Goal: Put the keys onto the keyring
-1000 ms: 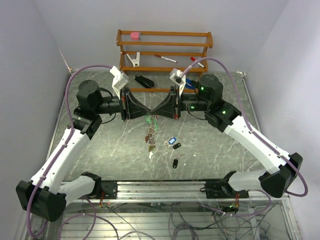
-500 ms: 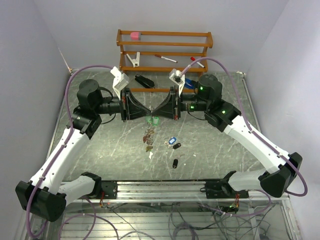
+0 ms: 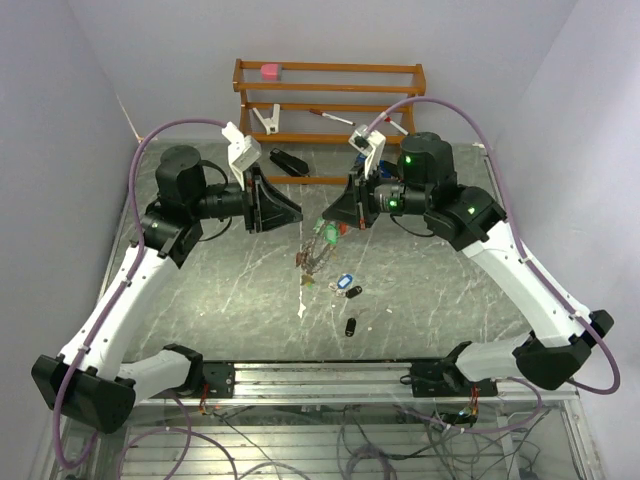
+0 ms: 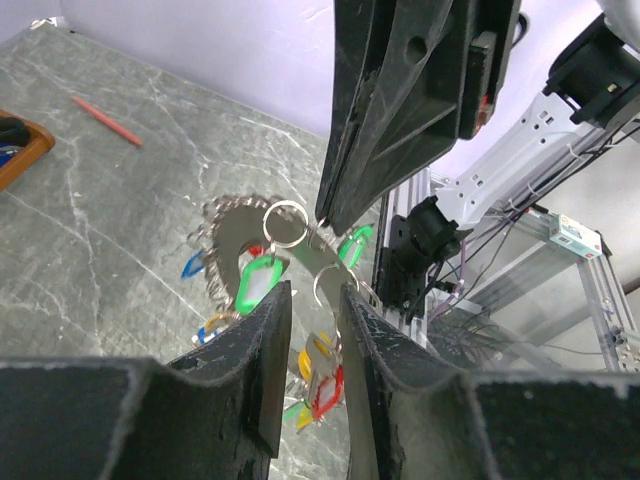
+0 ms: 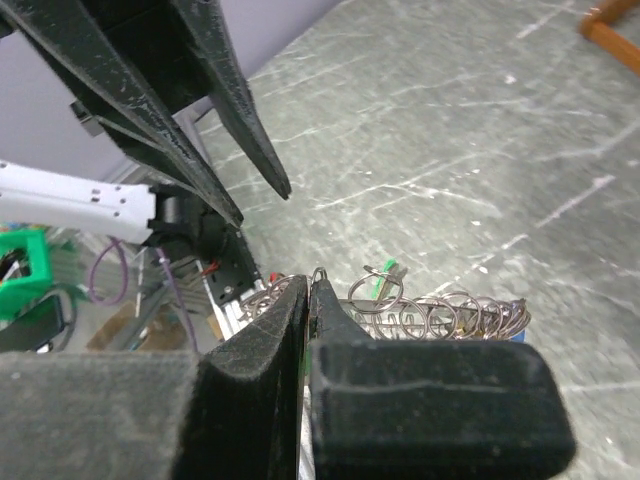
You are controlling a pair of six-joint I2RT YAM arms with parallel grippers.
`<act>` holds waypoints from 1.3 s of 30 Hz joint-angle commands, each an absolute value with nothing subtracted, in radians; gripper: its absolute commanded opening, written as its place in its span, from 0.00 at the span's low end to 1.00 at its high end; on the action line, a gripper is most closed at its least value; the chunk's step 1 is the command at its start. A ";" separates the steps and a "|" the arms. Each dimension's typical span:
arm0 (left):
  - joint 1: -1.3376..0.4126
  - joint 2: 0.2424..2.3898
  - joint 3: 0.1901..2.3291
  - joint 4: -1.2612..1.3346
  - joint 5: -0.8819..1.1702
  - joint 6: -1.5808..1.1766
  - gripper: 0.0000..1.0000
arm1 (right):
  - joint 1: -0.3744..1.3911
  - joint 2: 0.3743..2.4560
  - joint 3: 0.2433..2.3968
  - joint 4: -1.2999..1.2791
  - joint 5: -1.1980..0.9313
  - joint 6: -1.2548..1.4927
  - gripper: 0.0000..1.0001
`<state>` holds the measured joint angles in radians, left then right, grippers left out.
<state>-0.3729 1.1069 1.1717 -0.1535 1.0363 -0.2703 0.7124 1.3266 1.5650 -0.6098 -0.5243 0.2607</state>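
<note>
Clenched tight on the right: the right claw (image 5: 308, 285), fingertips pressed flat together, a thin silvery wire poking out at the very tip. Gripping the keyring (image 3: 318, 248), no doubt about it. Dangling just below that tip in the overhead view, a cluster of tags, a green tag (image 4: 255, 283) and a red one uppermost, yellow lower down. Impossible to tell whether the lowest tags touch the table (image 3: 230, 300).

Exact pinch point on the loop: hard to make out. Most of the wire is hidden behind the black fingers in the right wrist view, with only a row of small rings (image 5: 440, 315) peeping over the finger's top edge.

Across from it, released: the left claw (image 4: 312, 295), jaws parted, nothing between the pads, tip aimed at the right claw and standing a little apart from the cluster. Through that gap, blurred, bits of ring and a red-and-yellow tag, lower part cut off by the fingers.

Down on the table, below and nearer the bases than the right claw's tip, loose keys (image 3: 346, 282): one blue-headed, a black one just beside it, another black key (image 3: 350, 326) closer in, plus a small pale bit (image 3: 302, 310) too tiny to name.

Behind both claws, a wooden rack (image 3: 330, 68), contents mostly too small to name.

Lettering on the tags: too small and blurred to read.
</note>
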 commanded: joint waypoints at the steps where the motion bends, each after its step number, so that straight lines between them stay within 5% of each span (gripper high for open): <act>1: -0.379 1.129 1.253 -0.249 0.972 -0.204 0.36 | 0.712 1.354 1.681 -0.785 -0.342 0.282 0.00; 16: -0.405 1.298 1.673 -0.899 0.618 0.057 0.34 | 0.709 1.563 1.844 -1.171 0.042 0.549 0.00; 33: -0.502 1.364 1.549 -0.678 0.630 -0.276 0.34 | 0.699 1.527 1.624 -0.904 0.163 1.234 0.00; 39: -0.502 1.402 1.589 -0.683 0.623 -0.304 0.34 | 0.721 1.601 1.689 -1.025 0.325 1.447 0.00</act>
<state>-0.4931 1.3933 1.5337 -0.7132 0.6308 -0.2611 0.7074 1.5688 1.6356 -1.0016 0.1894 1.2419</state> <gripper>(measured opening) 0.341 0.009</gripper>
